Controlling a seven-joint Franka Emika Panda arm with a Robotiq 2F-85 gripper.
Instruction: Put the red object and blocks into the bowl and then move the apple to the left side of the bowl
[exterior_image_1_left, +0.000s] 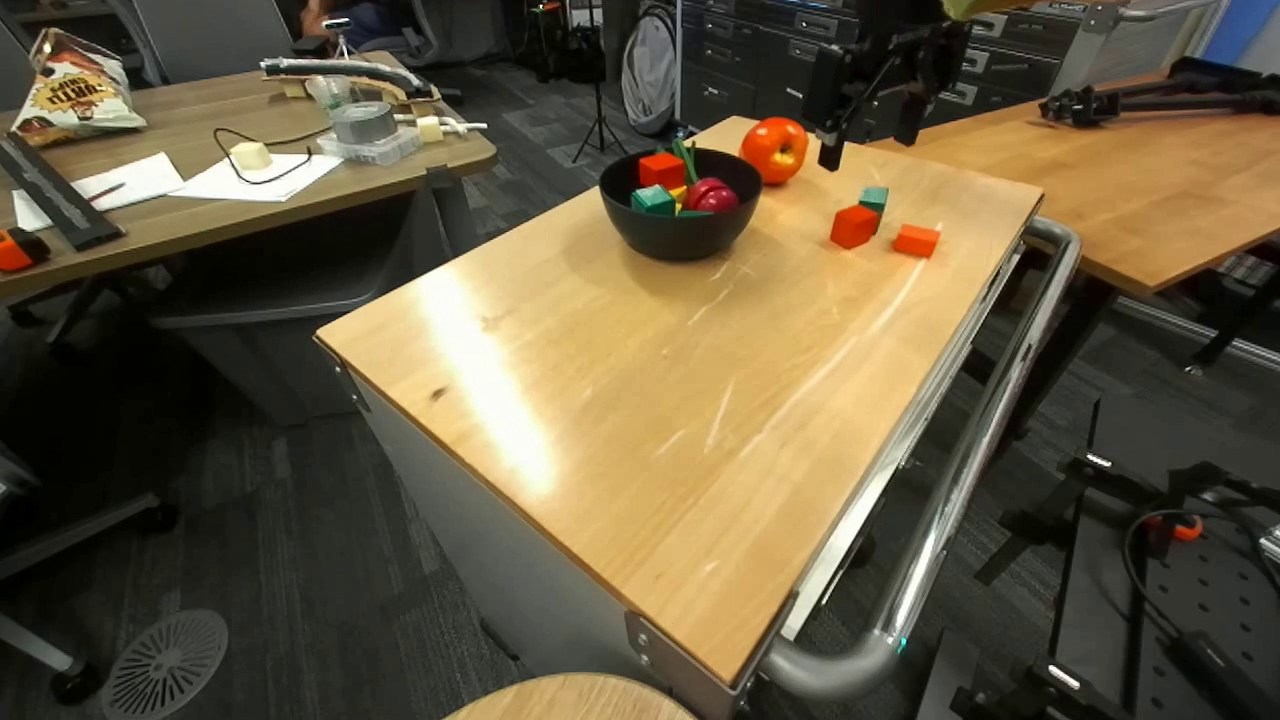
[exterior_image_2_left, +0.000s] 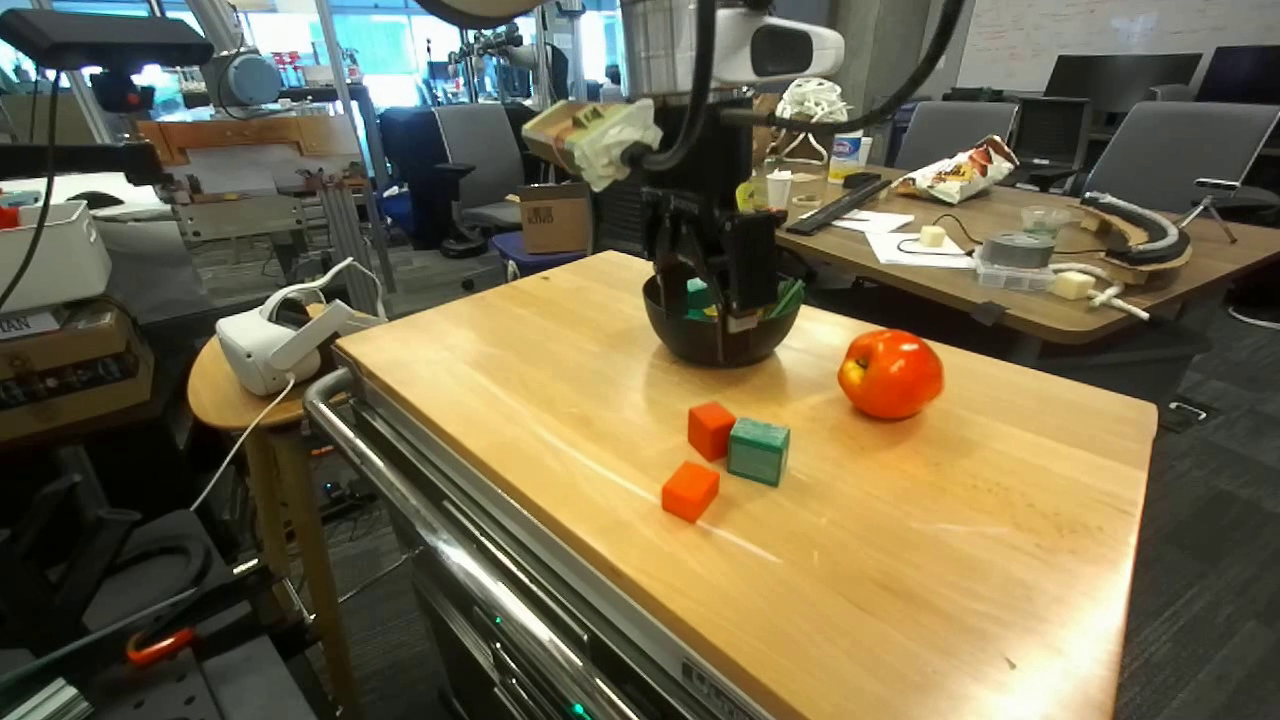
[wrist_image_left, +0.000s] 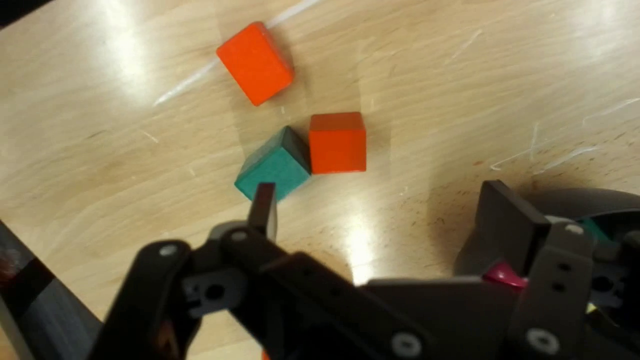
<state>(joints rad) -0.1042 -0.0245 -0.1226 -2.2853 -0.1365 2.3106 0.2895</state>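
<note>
Evidently, the gathering step is going on, with the bowl (exterior_image_1_left: 680, 238) already holding part of the load. Inside it the red object (exterior_image_1_left: 713, 195) is sitting among a red-orange cube (exterior_image_1_left: 661, 169), a green cube (exterior_image_1_left: 653, 200) and a mostly hidden yellow piece (exterior_image_1_left: 678, 193). Outside the bowl, three blocks are waiting on the tabletop (exterior_image_1_left: 620, 400): a loose green block (wrist_image_left: 274, 172), a paired red-orange block (wrist_image_left: 339, 150) that seems to be touching it, and a lone red-orange block (wrist_image_left: 256, 65) lying apart from both. The apple (exterior_image_2_left: 890, 373) is resting near the bowl, not touching it; its move to the left side is presumably coming last.

The tool (wrist_image_left: 387, 212) is hovering above the tabletop beside the bowl, its fingers (exterior_image_1_left: 830, 150) standing wide apart and gripping nothing.

The next move is probably calling for a descent onto one of the three blocks outside the bowl. The lone one is offering free faces all round; with the pair, the fingers are likely needing a turn to avoid landing on the neighbour. Carrying one back is then requiring enough height for clearing the bowl's rim.
</note>
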